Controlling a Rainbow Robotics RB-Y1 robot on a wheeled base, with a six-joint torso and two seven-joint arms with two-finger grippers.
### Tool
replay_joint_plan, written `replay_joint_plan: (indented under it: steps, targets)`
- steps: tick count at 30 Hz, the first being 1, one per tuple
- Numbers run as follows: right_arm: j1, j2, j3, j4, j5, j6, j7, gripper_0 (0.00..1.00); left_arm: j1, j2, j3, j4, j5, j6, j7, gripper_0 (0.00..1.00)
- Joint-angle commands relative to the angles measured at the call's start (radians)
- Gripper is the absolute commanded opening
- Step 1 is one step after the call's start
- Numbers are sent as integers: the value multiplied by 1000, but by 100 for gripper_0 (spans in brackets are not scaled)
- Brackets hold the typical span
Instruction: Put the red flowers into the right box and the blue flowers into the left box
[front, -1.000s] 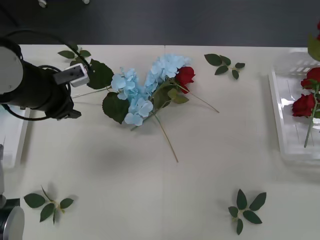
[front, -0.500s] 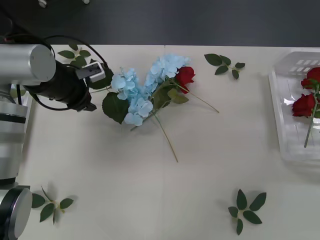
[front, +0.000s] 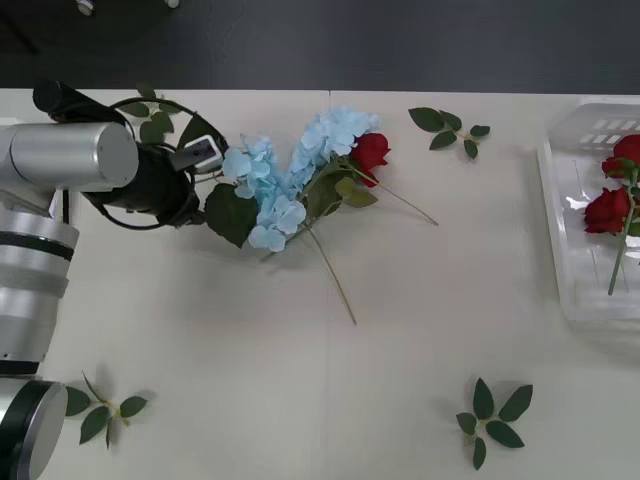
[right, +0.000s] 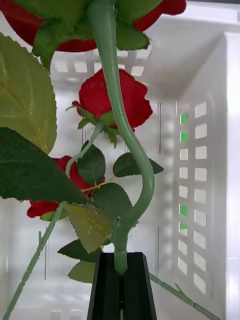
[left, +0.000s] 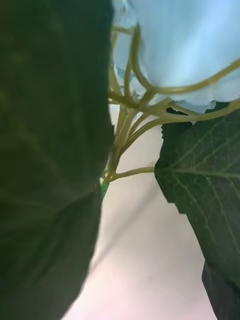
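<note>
Black right gripper (right: 121, 280) closed on a red flower's stem (right: 131, 165) above the right box (right: 212, 90), left gripper wide open beside blue flowers (front: 290, 175).

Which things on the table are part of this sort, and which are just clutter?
Job:
- blue flowers, table centre
- red rose beside them
- roses in the right box
- rose stem in right tool

Clutter:
- leaf sprigs
</note>
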Motion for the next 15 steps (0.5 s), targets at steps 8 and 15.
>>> replay_joint_plan:
  steps: [8, 15]
  targets:
    - [-20, -31, 74, 2, 99, -86, -36, 10, -26, 21, -33, 19, -16, -57, -71, 100]
    - [-20, -31, 98, 2, 103, -104, -44, 42, -27, -4, -39, 58, -32, -121, -69, 100]
